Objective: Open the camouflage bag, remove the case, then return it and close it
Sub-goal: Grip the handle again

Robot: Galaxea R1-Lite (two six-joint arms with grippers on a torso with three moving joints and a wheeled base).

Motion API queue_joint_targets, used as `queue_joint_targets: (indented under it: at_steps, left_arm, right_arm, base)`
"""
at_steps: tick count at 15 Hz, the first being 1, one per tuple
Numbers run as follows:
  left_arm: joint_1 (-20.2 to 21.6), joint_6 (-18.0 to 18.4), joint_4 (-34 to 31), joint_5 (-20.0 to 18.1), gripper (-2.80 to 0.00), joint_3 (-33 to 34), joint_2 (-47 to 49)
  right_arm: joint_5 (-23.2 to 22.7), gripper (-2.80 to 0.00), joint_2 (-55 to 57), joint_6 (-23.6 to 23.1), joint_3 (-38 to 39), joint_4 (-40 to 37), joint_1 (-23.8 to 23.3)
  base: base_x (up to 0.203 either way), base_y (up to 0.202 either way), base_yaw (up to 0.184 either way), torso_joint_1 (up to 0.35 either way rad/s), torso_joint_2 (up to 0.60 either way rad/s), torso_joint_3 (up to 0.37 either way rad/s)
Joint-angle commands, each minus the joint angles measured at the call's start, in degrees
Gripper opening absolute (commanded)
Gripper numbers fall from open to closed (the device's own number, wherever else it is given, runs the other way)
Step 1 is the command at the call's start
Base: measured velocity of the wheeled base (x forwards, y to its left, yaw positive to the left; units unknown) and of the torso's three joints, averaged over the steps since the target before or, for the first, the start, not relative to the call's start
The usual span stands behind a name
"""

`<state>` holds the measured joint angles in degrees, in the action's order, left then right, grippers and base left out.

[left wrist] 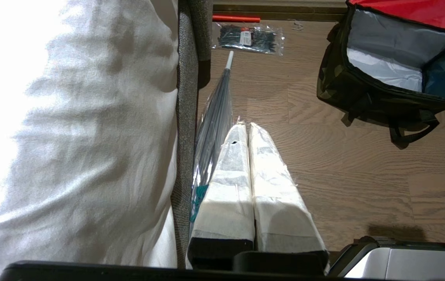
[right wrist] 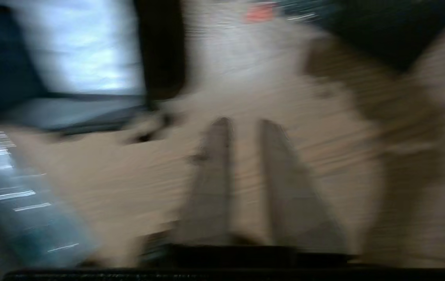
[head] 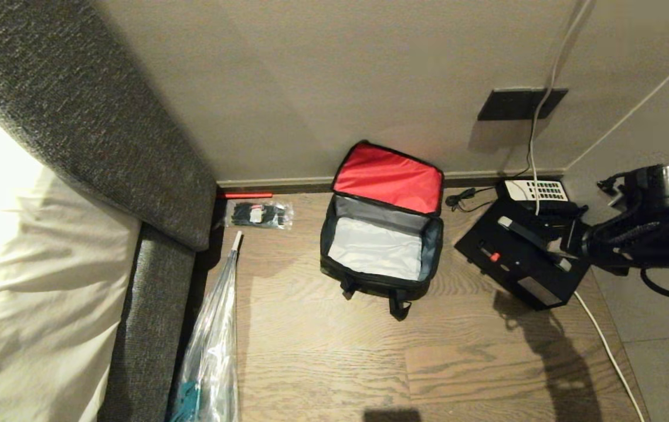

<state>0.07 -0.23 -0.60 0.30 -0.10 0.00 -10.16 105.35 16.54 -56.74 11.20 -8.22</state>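
The camouflage bag stands on the wooden floor by the wall. Its lid is thrown back, showing red lining, and its grey inside holds nothing. The bag also shows in the left wrist view. The case, a black box with a red latch and a pale-ended handle, lies on the floor to the bag's right. My right gripper comes in from the right, over the case's far end. In its own blurred view the right gripper shows a gap with only floor between its fingers. My left gripper hangs shut and empty.
A telephone with a white keypad sits behind the case, and a white cable runs along the floor. A bed with a grey headboard fills the left. A wrapped umbrella and a packet of cable ties lie beside it.
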Motion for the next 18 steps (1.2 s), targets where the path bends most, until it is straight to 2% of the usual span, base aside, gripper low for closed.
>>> queue_joint_targets:
  at_steps: [1, 4, 6, 7, 10, 11, 12, 15, 18]
  left_arm:
    - [0.0, 0.0, 0.0, 0.0, -2.8, 0.0, -0.1]
    - [0.0, 0.0, 0.0, 0.0, -2.8, 0.0, -0.1]
    - [0.0, 0.0, 0.0, 0.0, -2.8, 0.0, -0.1]
    - [0.0, 0.0, 0.0, 0.0, -2.8, 0.0, -0.1]
    - [0.0, 0.0, 0.0, 0.0, -2.8, 0.0, -0.1]
    - [0.0, 0.0, 0.0, 0.0, -2.8, 0.0, -0.1]
    - [0.0, 0.0, 0.0, 0.0, -2.8, 0.0, -0.1]
    - [0.0, 0.0, 0.0, 0.0, -2.8, 0.0, -0.1]
    - [0.0, 0.0, 0.0, 0.0, -2.8, 0.0, -0.1]
  right_arm:
    - [8.4, 0.0, 9.5, -8.4, -1.7, 1.4, -1.9]
    - [26.9, 0.0, 15.6, -17.7, -2.1, 7.5, -1.1]
    - [34.5, 0.0, 18.2, -26.0, -2.7, 16.4, 1.2]
    - [36.4, 0.0, 18.9, -31.5, -2.8, 20.7, 1.9]
    - [38.9, 0.0, 19.8, -53.0, -2.1, 31.8, 2.2]
    - [39.9, 0.0, 20.3, -58.1, -1.2, 36.4, 2.2]
    - [40.4, 0.0, 20.9, -60.5, -0.9, 39.0, 2.2]
    - [40.7, 0.0, 22.9, -68.9, -2.2, 40.3, 2.6]
    - [43.0, 0.0, 29.2, -72.4, -6.4, 47.8, 4.4]
  base:
    - [0.0, 0.0, 0.0, 0.0, 0.0, 0.0]
    - [0.0, 0.0, 0.0, 0.0, 0.0, 0.0]
    - [0.0, 0.0, 0.0, 0.0, 0.0, 0.0]
    - [0.0, 0.0, 0.0, 0.0, 0.0, 0.0]
    - [0.0, 0.0, 0.0, 0.0, 0.0, 0.0]
    - [0.0, 0.0, 0.0, 0.0, 0.0, 0.0]
    - [0.0, 0.0, 0.0, 0.0, 0.0, 0.0]
    - [0.0, 0.0, 0.0, 0.0, 0.0, 0.0]
    - [0.0, 0.0, 0.0, 0.0, 0.0, 0.0]
